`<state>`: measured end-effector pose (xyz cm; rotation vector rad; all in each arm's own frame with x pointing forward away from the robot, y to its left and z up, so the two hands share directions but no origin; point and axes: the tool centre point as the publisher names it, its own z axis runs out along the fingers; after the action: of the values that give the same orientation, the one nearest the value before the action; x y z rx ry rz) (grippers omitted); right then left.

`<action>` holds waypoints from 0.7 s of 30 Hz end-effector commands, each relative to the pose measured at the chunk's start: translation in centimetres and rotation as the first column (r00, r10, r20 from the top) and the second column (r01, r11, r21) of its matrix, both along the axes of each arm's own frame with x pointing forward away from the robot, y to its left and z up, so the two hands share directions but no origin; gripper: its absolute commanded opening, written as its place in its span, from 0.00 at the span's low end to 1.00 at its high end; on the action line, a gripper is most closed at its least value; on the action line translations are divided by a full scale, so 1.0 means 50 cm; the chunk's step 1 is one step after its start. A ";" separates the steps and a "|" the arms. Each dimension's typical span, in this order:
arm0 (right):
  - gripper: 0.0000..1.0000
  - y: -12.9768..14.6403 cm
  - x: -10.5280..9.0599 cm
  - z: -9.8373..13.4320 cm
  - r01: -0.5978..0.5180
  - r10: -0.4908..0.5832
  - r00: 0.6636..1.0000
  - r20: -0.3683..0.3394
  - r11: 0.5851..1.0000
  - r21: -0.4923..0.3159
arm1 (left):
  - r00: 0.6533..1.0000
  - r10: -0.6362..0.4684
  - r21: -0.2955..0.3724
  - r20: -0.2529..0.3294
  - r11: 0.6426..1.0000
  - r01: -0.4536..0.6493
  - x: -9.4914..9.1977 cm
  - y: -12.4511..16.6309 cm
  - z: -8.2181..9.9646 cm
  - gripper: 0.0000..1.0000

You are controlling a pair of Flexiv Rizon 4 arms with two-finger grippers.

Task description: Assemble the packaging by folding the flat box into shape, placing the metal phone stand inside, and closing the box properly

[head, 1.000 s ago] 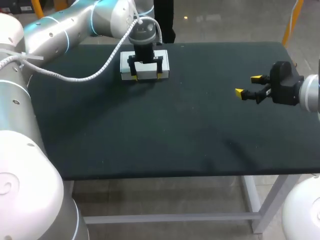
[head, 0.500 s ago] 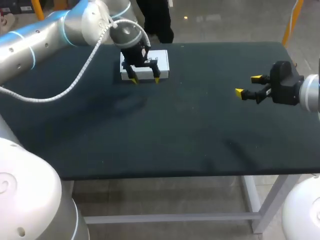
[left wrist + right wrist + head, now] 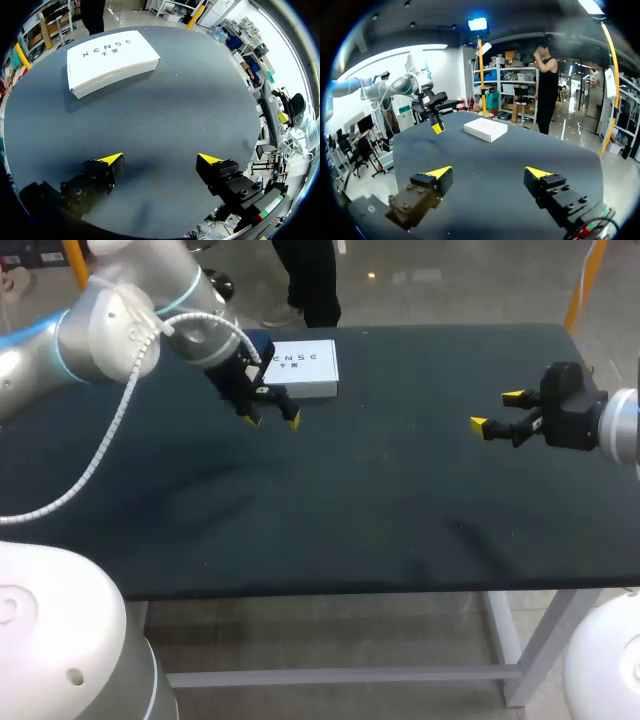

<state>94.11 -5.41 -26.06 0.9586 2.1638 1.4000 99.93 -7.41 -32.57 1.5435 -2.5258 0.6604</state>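
One white box (image 3: 300,368) lies closed in the frame's upper middle, long axis running left to right. Left fingers (image 3: 292,422) spread and empty, just below it, nearer, not touching. Right fingers (image 3: 481,425) spread and empty, well apart at frame right.

The box (image 3: 300,367) looks like white paperboard, smooth and matt, with crisp folded edges. The bench (image 3: 350,500) has a dark, matt covering that looks like cloth or felt, flecked with pale lint. My left end effector (image 3: 272,422) and right end effector (image 3: 496,411) are matt black, hard plastic or painted metal, with smooth yellow tips. My left arm (image 3: 110,330) has a glossy silver shell. A ribbed white plastic hose (image 3: 128,395) runs along it.
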 end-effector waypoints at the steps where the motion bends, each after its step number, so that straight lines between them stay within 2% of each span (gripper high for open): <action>1: 1.00 -0.002 -0.001 -0.002 -0.003 0.003 1.000 0.005 1.000 0.005 | 0.954 0.111 -0.195 0.278 0.979 -0.057 -0.072 0.035 -0.014 1.00; 8: 1.00 -0.002 -0.001 -0.002 -0.003 0.003 1.000 0.005 1.000 0.005 | 0.930 0.152 -0.244 0.335 0.967 -0.070 -0.095 0.047 -0.006 1.00; 12: 1.00 -0.002 -0.001 -0.002 -0.003 0.003 1.000 0.005 1.000 0.005 | 0.899 0.203 -0.301 0.388 0.950 -0.085 -0.105 0.055 -0.004 1.00; 21: 1.00 -0.002 -0.001 -0.002 -0.003 0.003 1.000 0.005 1.000 0.005 | 0.871 0.179 -0.343 0.458 0.939 -0.012 -0.100 0.071 0.014 1.00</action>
<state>94.11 -5.41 -26.06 0.9586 2.1639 1.4002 95.27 -4.43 -31.68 1.5306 -2.5322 1.2462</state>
